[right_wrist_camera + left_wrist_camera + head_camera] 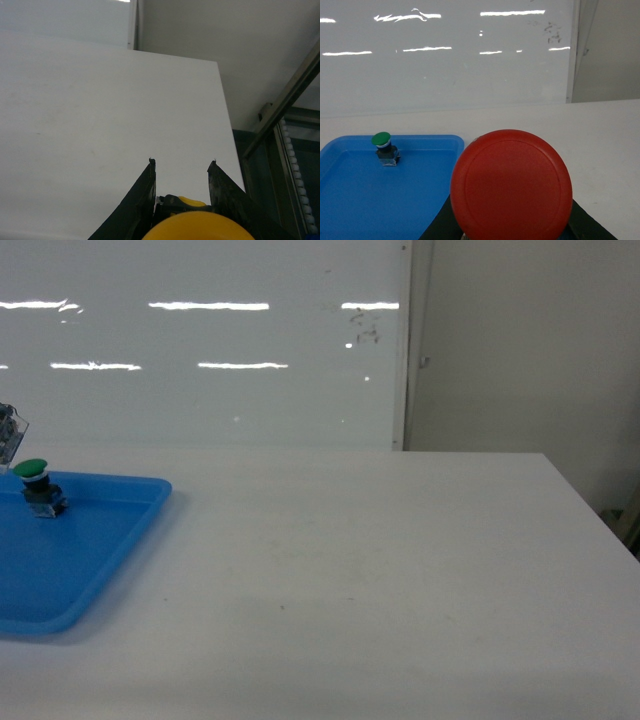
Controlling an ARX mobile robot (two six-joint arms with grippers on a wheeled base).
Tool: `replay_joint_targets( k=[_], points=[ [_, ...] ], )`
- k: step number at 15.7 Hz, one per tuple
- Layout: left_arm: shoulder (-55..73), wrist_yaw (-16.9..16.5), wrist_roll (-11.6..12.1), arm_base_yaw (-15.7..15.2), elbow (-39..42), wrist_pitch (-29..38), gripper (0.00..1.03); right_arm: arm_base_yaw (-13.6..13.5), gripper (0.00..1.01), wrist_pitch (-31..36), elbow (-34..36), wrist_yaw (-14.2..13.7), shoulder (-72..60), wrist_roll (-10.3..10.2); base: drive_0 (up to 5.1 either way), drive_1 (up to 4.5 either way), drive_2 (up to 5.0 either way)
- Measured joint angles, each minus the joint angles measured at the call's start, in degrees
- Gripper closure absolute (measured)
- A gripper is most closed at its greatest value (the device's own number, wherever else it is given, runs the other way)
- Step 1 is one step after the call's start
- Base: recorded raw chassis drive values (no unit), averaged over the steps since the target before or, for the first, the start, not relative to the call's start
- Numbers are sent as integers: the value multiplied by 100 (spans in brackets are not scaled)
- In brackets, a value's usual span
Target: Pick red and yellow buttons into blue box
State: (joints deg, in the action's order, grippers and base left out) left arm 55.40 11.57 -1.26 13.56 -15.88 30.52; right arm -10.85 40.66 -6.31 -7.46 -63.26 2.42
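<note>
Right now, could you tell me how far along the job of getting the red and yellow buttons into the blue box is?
Nothing is delivered: the blue box holds only a green button. In hand: the red button fills the left wrist view, apparently carried by the left end effector, just right of the box; the yellow button sits between the right end effector fingers over bare table. Both drops remain.

From the head we look forward and down across the tabletop (pixel 400 570). Our left wrist sits high, facing the whiteboard (pixel 445 55), sharing the blue tray (pixel 350 200). Right wrist peers down along the tabletop's far edge.
</note>
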Motion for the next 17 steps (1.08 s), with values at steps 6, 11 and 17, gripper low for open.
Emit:
replay_joint_targets(
  k=[6,11,17],
  points=[
    [0,-2,0,0,0,28,79,0,72,-2,2,0,0,-2,497,-254,-225],
    [11,0,0,0,2,0,79,0,72,2,2,0,0,-2,484,-341,-154],
    [7,-11,0,4,2,13,79,0,72,-4,4,0,0,-2,484,-342,-154]
  ],
)
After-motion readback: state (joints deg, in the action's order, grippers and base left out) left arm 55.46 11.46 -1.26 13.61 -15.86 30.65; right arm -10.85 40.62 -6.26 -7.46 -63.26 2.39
